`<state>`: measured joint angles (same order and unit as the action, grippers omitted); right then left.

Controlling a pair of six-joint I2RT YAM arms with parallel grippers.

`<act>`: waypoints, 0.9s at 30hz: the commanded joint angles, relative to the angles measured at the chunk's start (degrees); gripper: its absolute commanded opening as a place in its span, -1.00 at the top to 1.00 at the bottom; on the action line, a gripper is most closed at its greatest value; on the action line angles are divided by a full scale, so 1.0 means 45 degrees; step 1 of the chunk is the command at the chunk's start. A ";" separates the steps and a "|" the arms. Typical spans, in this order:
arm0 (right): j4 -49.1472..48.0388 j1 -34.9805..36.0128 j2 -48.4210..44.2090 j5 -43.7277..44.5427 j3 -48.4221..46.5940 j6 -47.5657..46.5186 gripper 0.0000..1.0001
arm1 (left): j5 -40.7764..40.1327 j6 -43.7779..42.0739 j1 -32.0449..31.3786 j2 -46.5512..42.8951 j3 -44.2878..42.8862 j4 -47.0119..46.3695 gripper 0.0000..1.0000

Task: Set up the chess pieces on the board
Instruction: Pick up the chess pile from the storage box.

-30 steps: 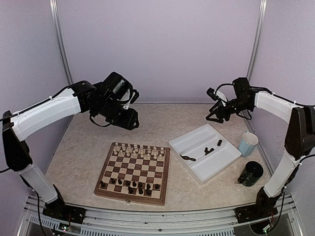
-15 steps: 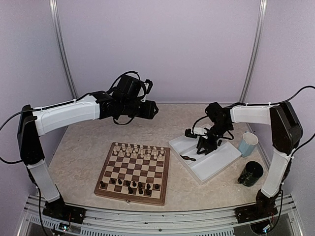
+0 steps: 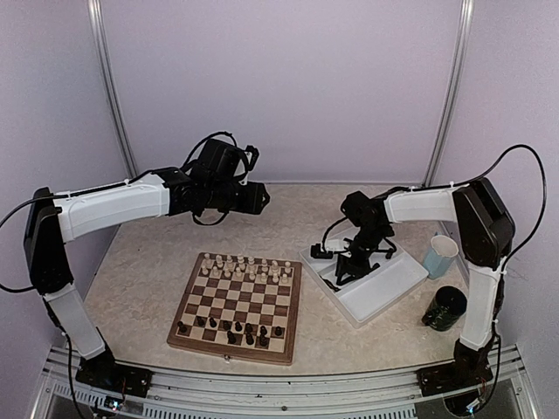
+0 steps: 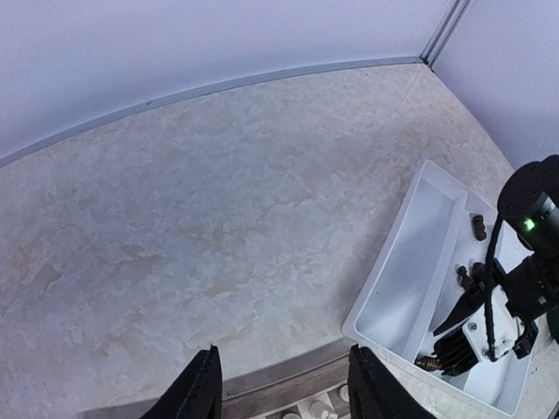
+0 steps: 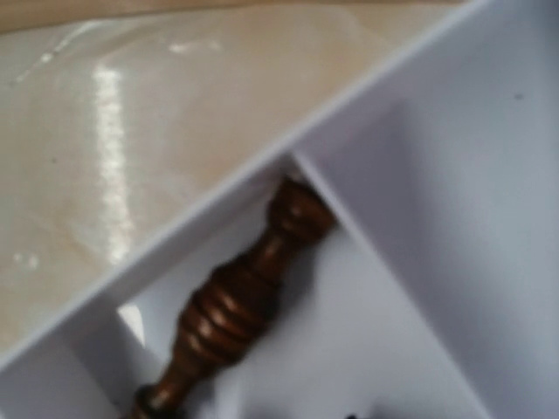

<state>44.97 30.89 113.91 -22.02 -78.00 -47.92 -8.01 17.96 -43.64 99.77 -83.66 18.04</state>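
Right gripper (image 3: 341,274) lowered into tray (image 3: 395,292) | grip unclear | left gripper (image 4: 284,384) spread, empty | one board (image 3: 231,305)

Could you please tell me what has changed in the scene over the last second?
The right gripper dropped from high at the back right into the white tray, to a dark piece lying in its corner; no grip is confirmed. The left gripper, open, swung slightly rightward above the table. The board, its pieces, the cup and the mug stayed put.
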 commanded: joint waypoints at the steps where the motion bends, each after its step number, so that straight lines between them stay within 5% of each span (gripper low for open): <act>1: 0.0565 0.0146 0.0128 -0.0144 -0.0241 0.0237 0.34 | -0.0071 0.0177 0.0262 -0.0748 0.0225 -0.0387 0.01; 14: 0.0898 0.0645 0.0016 -0.0996 -0.0607 0.2657 0.32 | 0.0531 0.0473 0.0322 -0.0652 0.0237 -0.0648 0.02; 27: 0.0354 0.1279 0.0407 0.2385 0.0632 0.3216 0.32 | 0.0604 0.0828 0.0305 -0.0837 0.0438 -0.0478 0.01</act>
<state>47.00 35.94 114.50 -19.77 -78.08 -35.73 -5.96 20.78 -42.37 97.93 -82.65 16.60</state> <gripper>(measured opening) 0.347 0.495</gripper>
